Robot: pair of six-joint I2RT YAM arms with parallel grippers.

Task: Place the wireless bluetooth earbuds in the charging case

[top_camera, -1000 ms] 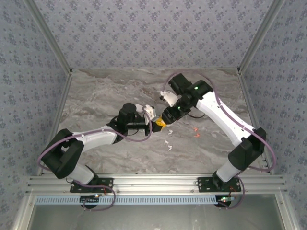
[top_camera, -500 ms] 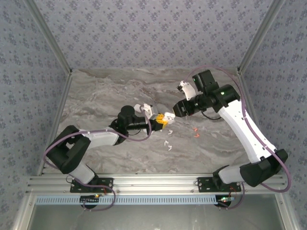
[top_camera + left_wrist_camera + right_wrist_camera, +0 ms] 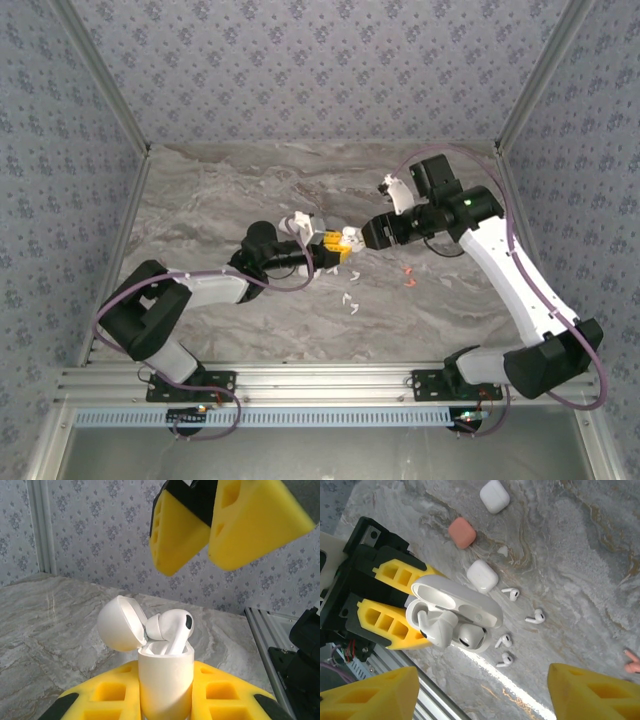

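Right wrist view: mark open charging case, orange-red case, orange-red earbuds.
open charging case (image 3: pixel 455 600): right wrist view, lid interior
orange-red case (image 3: pixel 462 532): right wrist view, top face
orange-red earbuds (image 3: pixel 632 656): right wrist view, upper bud

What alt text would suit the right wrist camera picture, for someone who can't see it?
An open white charging case with two white earbuds in it is gripped by the yellow-fingered left tool above a marble table. Below lie loose white earbuds, two closed white cases and a pink case.
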